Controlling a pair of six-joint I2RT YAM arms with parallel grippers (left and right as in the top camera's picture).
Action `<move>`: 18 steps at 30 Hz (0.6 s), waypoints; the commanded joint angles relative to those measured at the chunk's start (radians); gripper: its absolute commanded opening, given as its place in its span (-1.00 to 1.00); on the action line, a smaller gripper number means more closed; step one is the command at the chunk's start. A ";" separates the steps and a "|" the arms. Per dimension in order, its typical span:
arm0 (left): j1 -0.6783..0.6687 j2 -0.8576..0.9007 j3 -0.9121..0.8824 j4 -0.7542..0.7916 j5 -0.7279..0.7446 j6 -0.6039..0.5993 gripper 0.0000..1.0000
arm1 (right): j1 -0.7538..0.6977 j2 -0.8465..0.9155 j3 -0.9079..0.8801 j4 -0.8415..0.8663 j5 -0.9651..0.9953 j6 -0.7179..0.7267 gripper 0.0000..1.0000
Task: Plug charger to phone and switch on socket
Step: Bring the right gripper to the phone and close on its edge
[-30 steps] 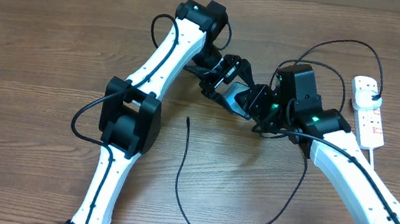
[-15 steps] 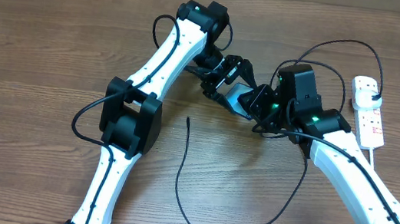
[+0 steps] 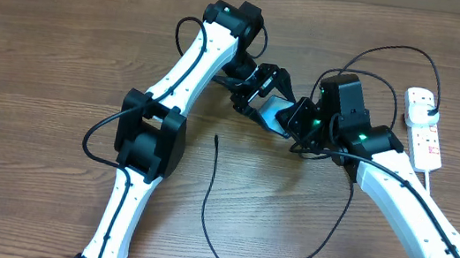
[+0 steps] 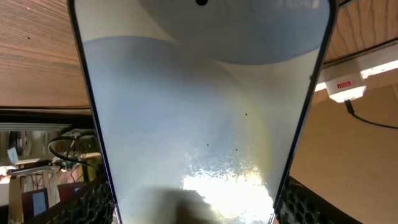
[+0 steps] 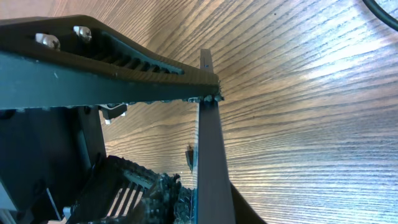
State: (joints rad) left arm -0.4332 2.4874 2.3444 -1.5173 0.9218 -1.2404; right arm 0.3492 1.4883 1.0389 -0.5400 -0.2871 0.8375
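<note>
Overhead view: phone (image 3: 270, 112) raised at the centre of the table (image 3: 44, 51), between the left gripper (image 3: 255, 95) on its far-left side and the right gripper (image 3: 300, 120) on its near-right side

Left wrist view: pale blue screen (image 4: 199, 124) filling the frame, clamped across its width between the two ribbed fingers (image 4: 90, 202); left jaws closed onto the phone's edges

Right wrist view: phone seen edge-on (image 5: 208, 162) as a thin upright strip crossing the tip of the upper finger (image 5: 112, 56); grip or mere contact not distinguishable, so opening of the right jaws impossible to tell

Charger (image 3: 208, 193) lying slack in a wide loop on the near part of the table, its connector tip (image 3: 216, 138) free on the wood, near left of the phone and apart from both grippers; black plug (image 3: 428, 102) apparently seated in the far end of the socket (image 3: 429, 142) at far right

Progress, as judged: phone picked up and presented; cable not yet joined to the phone; switch position too small to read, neither gripper near the strip; both main steps apparently left to do
</note>
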 commanded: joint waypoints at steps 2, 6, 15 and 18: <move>-0.013 0.003 0.030 0.000 0.011 -0.020 -0.92 | 0.005 0.001 0.009 -0.003 0.033 -0.004 -0.62; -0.013 0.003 0.030 0.001 0.008 -0.022 -0.91 | 0.005 0.001 0.009 -0.018 0.067 -0.004 -0.62; -0.019 0.003 0.030 0.004 -0.005 -0.035 -0.92 | 0.005 0.001 0.009 -0.035 0.111 -0.004 -0.63; -0.024 0.003 0.030 0.004 -0.005 -0.040 -0.92 | 0.005 0.001 0.009 -0.035 0.112 -0.004 -0.66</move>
State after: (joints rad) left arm -0.4458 2.4874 2.3444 -1.5101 0.8970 -1.2591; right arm 0.3542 1.4883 1.0389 -0.5732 -0.2100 0.8371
